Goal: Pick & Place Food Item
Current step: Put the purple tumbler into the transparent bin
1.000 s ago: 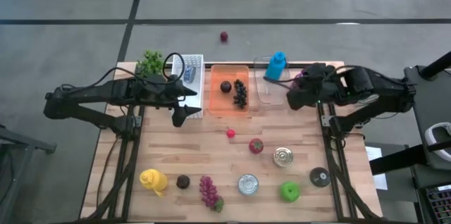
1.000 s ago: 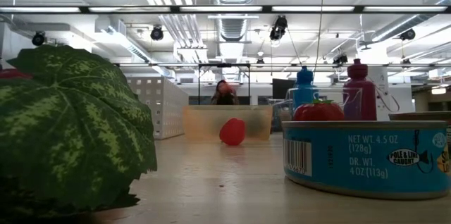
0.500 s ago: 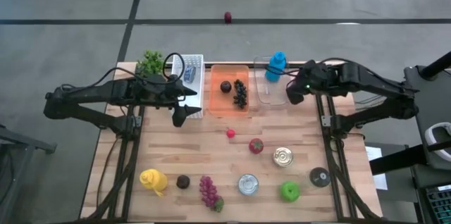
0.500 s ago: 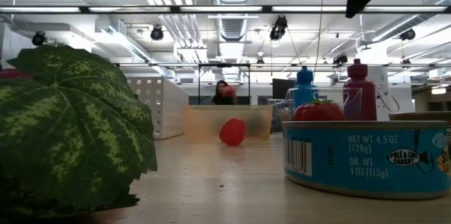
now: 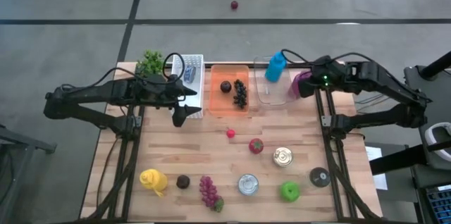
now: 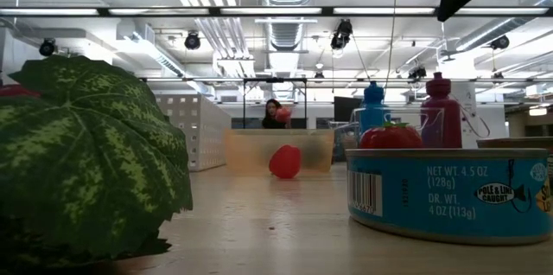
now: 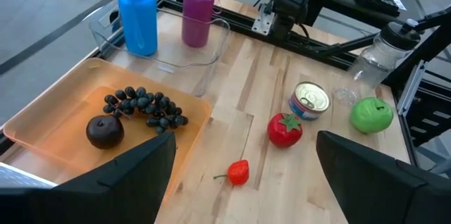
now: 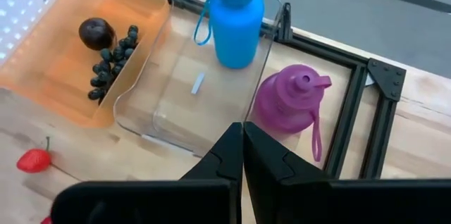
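My left gripper (image 5: pixel 179 116) (image 7: pixel 243 182) hangs open over the table just near of the white rack (image 5: pixel 192 76), touching nothing. My right gripper (image 8: pixel 243 145) (image 5: pixel 301 88) is shut and empty, high over the purple bottle (image 8: pixel 287 104) beside the clear bin (image 8: pixel 183 104). The orange tray (image 5: pixel 217 104) holds a dark plum (image 5: pixel 225 86) and dark grapes (image 5: pixel 240 94). A small red fruit (image 5: pixel 230 134) and a tomato (image 5: pixel 256 145) lie on the wood. A small red ball (image 5: pixel 234 4) is on the floor beyond the far edge.
A blue bottle (image 5: pixel 275 66) stands in the clear bin. Two cans (image 5: pixel 283 156) (image 5: pixel 248 184), a green apple (image 5: pixel 289 191), a dark lid (image 5: pixel 319 177), purple grapes (image 5: pixel 208 191), a dark fruit (image 5: pixel 183 181) and a yellow item (image 5: pixel 153 180) sit along the near side. A green leafy bunch (image 5: pixel 150 62) is at the far left corner.
My right arm has drawn back toward the table's right and far edges, its gripper moving from beside the clear bin to above the purple bottle. The small red ball on the floor has rolled farther away from the table.
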`<control>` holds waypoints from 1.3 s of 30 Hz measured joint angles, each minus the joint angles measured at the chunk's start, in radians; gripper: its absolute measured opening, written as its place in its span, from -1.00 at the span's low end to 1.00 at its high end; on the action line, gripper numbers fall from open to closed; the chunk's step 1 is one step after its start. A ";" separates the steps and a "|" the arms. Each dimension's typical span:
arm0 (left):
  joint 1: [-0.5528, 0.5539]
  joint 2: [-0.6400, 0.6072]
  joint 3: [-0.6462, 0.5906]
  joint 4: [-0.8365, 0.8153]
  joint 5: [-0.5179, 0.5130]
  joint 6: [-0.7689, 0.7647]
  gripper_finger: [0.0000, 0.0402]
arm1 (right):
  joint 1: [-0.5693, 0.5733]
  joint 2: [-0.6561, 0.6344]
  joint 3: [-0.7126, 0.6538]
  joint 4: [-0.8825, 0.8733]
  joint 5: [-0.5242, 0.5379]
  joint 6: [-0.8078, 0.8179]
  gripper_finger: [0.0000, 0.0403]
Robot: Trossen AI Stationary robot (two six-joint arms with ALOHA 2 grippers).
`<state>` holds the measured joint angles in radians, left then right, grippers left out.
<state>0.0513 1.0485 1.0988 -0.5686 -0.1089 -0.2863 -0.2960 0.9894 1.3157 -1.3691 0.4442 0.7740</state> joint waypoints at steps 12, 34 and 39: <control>0.000 0.000 0.000 0.000 0.000 -0.003 0.73 | 0.001 0.063 -0.001 0.017 0.000 -0.022 -0.66; 0.000 0.000 0.000 0.000 0.000 -0.002 0.73 | -0.413 0.201 -0.001 0.037 -0.196 -0.099 -0.18; 0.000 0.000 0.000 0.000 0.000 -0.003 0.74 | -0.490 0.264 -0.001 0.045 -0.216 -0.155 -0.22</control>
<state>0.0513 1.0487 1.0985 -0.5686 -0.1085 -0.2890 -0.7857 1.2536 1.3145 -1.3236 0.2287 0.6193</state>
